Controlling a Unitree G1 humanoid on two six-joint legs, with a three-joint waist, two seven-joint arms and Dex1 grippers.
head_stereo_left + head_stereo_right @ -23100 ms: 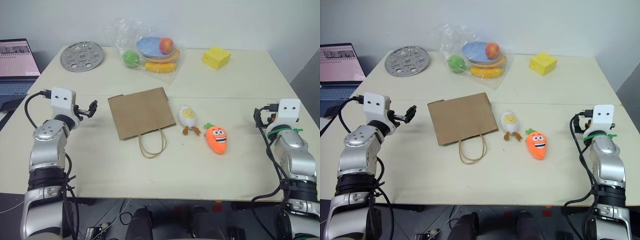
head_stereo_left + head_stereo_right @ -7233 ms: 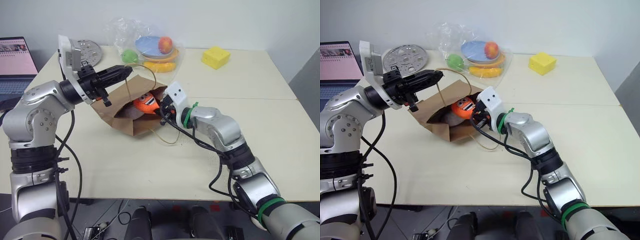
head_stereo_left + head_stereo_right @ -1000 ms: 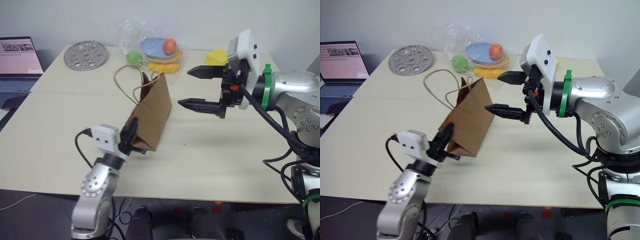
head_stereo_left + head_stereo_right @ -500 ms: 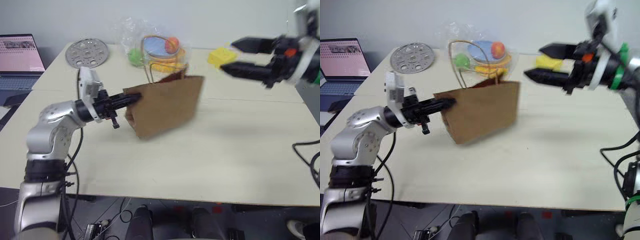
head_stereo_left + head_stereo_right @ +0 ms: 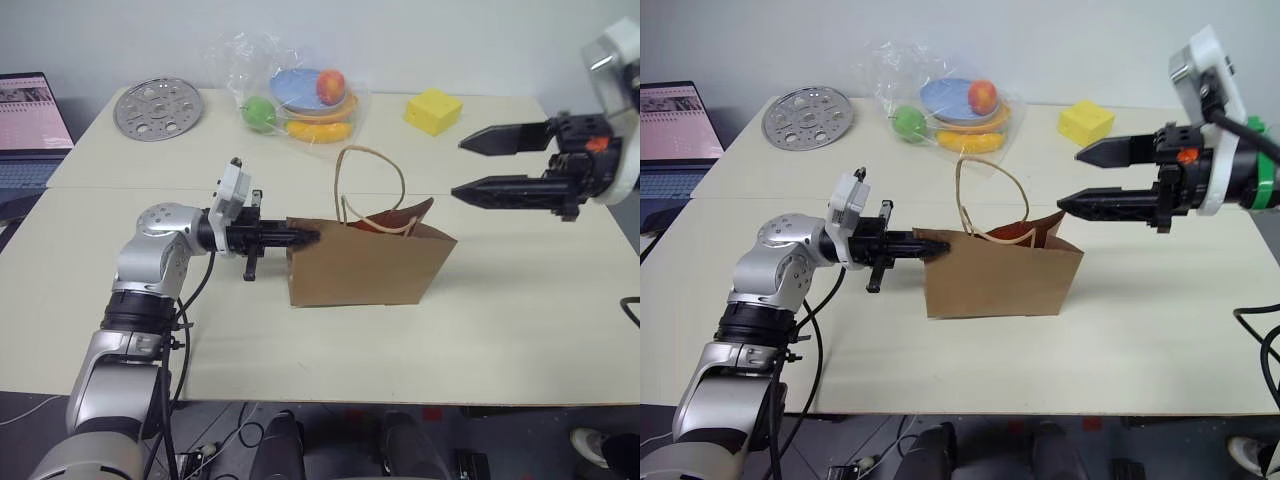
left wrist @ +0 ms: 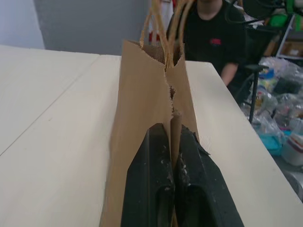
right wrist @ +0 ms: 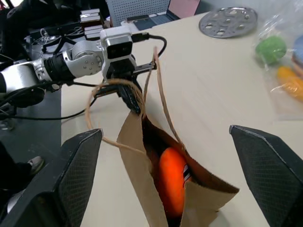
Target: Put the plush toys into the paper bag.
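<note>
The brown paper bag [image 5: 365, 268] stands upright at the table's middle, mouth open, loop handles [image 5: 370, 185] sticking up. My left gripper [image 5: 305, 237] points level and is shut on the bag's left side edge; the left wrist view shows its fingers [image 6: 154, 179] pinching the paper fold. The orange carrot plush toy [image 7: 171, 184] lies inside the bag, a bit of orange showing at the mouth [image 5: 1012, 234]. The egg plush toy is hidden. My right gripper [image 5: 1070, 180] hovers open above and to the right of the bag, holding nothing.
At the table's back lie a clear plastic bag of fruit and plates [image 5: 300, 100], a yellow block [image 5: 433, 111] and a perforated metal disc [image 5: 158, 107]. A laptop [image 5: 35, 115] sits far left. A person in black [image 6: 215, 33] is beyond the table.
The bag has swung from lying flat to standing upright, carried by my left gripper, which now points level. My open right gripper has risen and moved in toward the bag.
</note>
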